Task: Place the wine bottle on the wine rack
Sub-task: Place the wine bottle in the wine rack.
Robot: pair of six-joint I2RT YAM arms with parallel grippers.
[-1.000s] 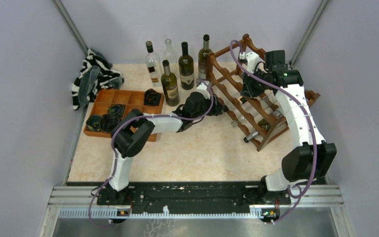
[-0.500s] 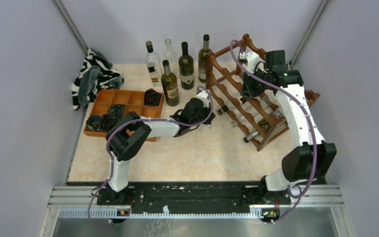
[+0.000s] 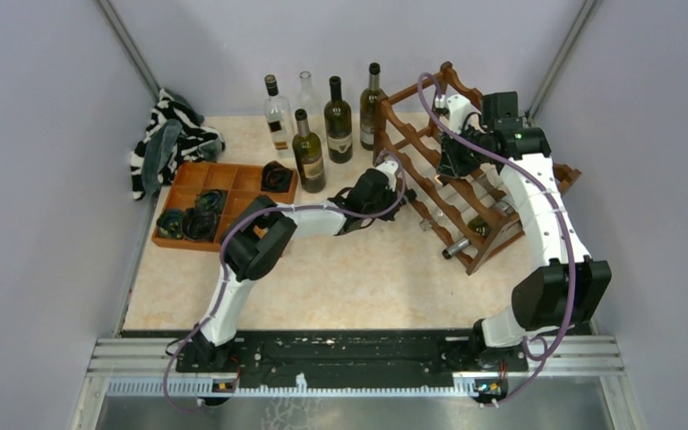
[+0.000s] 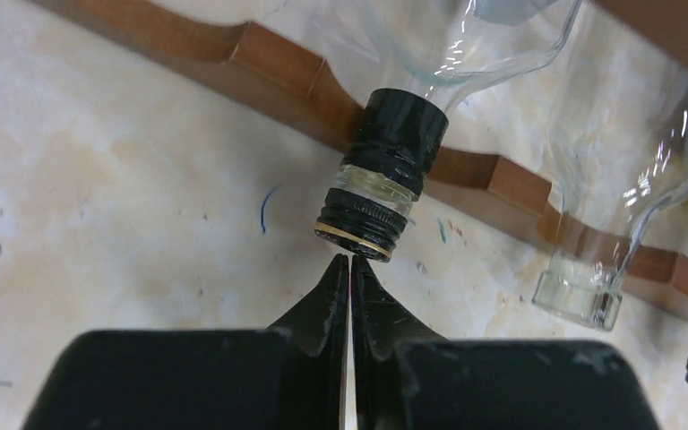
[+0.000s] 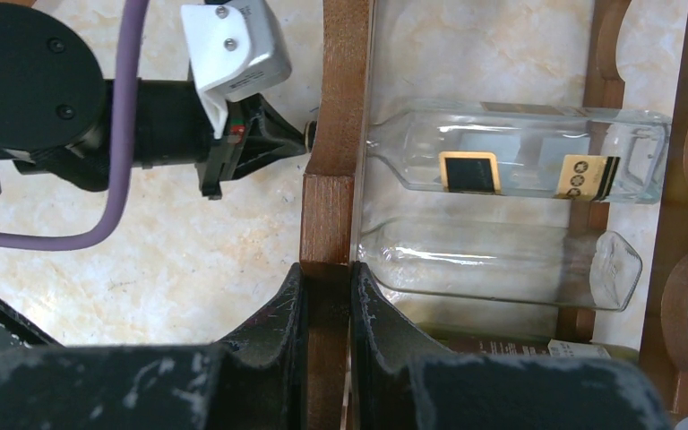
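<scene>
A clear wine bottle (image 5: 520, 166) with black and gold labels lies on its side in the dark reddish-brown wine rack (image 3: 448, 193). Its black-banded neck (image 4: 385, 170) sticks out over a scalloped rail (image 4: 269, 67). My left gripper (image 4: 351, 260) is shut with nothing in it, and its tips touch the rim of the bottle's mouth. In the top view the left gripper (image 3: 398, 197) sits at the rack's front left side. My right gripper (image 5: 325, 287) is shut on a wooden rail of the rack, high on the frame (image 3: 453, 167).
Two more bottles lie in the rack, one clear (image 5: 502, 260). Several upright bottles (image 3: 309, 152) stand at the back, left of the rack. An orange-brown compartment tray (image 3: 233, 176) holds dark bundles, and a striped cloth (image 3: 170, 139) lies at the far left.
The left gripper closed from partly open. Its arm drew back from the rack, then came forward to the bottle's mouth. The right arm stayed on the rack rail.
</scene>
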